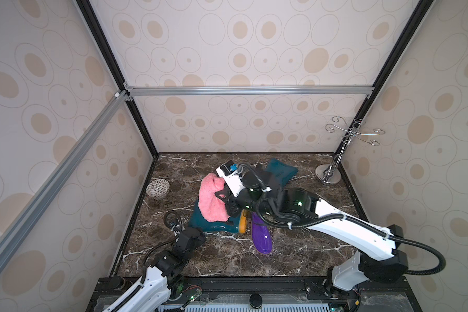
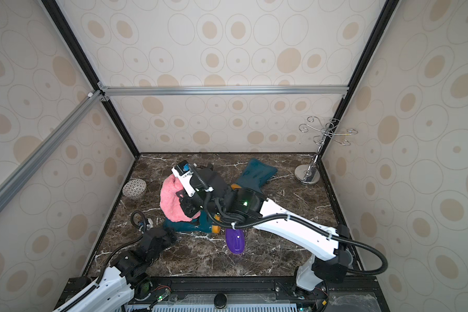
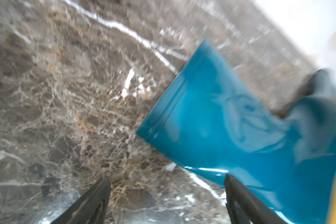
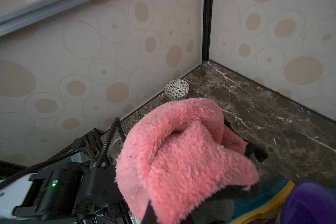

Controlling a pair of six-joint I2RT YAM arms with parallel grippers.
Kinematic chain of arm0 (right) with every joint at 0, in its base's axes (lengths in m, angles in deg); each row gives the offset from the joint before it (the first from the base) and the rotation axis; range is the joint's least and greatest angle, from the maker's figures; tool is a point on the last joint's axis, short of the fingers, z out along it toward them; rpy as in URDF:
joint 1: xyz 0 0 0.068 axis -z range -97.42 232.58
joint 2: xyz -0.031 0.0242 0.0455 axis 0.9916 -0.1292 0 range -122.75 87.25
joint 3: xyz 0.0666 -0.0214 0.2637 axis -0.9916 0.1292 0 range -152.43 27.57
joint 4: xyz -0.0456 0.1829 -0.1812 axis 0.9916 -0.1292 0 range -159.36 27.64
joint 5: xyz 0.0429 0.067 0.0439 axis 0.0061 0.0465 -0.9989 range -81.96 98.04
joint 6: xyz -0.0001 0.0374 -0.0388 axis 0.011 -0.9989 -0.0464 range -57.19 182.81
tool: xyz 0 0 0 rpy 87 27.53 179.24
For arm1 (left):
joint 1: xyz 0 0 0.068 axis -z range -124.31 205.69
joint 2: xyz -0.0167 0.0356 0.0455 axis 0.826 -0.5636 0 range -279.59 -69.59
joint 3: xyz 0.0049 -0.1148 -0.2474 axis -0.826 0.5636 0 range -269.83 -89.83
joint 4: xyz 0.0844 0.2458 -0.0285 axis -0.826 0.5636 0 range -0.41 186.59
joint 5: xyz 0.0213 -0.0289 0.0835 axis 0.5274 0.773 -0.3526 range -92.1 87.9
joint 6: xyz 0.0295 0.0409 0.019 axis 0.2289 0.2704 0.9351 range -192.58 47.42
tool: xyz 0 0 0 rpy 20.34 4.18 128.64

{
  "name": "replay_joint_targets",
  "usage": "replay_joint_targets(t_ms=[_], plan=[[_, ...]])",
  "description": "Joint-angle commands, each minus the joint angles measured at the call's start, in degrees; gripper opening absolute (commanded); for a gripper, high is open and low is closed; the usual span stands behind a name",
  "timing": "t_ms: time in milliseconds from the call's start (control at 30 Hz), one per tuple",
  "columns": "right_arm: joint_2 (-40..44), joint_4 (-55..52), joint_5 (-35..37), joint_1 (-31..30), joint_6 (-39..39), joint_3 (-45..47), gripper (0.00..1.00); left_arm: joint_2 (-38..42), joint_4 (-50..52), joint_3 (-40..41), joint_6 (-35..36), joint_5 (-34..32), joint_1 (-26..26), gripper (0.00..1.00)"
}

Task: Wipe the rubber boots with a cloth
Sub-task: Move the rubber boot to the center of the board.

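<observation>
A fluffy pink cloth (image 1: 212,198) (image 2: 170,200) hangs bunched from my right gripper (image 1: 223,198), which is shut on it high above a dark teal rubber boot (image 1: 200,222) (image 2: 184,225) lying on its side. In the right wrist view the cloth (image 4: 182,155) covers the jaws. A purple boot (image 1: 261,237) (image 4: 314,201) lies next to that boot's orange sole (image 1: 243,221). Another teal boot (image 1: 281,170) lies at the back, partly under the right arm. My left gripper (image 1: 197,236) (image 3: 167,178) stands open by the near boot's shaft (image 3: 231,120), with only marble between its fingers.
A patterned bowl (image 1: 157,188) (image 4: 176,89) sits by the left wall. A chrome hook stand (image 1: 328,173) occupies the back right corner. Walls close in the marble floor (image 1: 227,259) on three sides. The right arm (image 1: 335,216) reaches across the middle.
</observation>
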Motion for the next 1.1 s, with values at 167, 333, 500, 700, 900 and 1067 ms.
replay_joint_targets(t_ms=[167,333,500,700,900,1067], plan=[[-14.19,7.32,-1.81,2.73,-5.22,-2.84,0.00,12.18,11.95,-2.32,-8.85,-11.89,-0.53,0.94],[-24.28,9.14,-3.20,3.73,-8.66,-5.11,0.00,12.81,9.59,-1.19,-7.23,-12.47,-0.52,0.94],[-22.07,15.78,2.74,5.01,-10.81,1.57,0.00,7.35,-0.32,2.71,-4.60,-8.58,-0.62,0.95],[-21.67,15.66,-1.28,6.93,-11.13,4.43,0.00,1.56,-9.82,5.27,-1.52,-6.93,-0.69,0.88],[-23.68,17.24,-5.39,5.29,-11.97,5.97,0.00,3.89,-14.31,10.06,-1.05,-6.09,-1.56,0.79],[-25.26,17.06,-1.31,4.16,-13.38,5.90,0.00,0.85,-18.60,10.84,-1.57,-3.34,-2.56,0.77]])
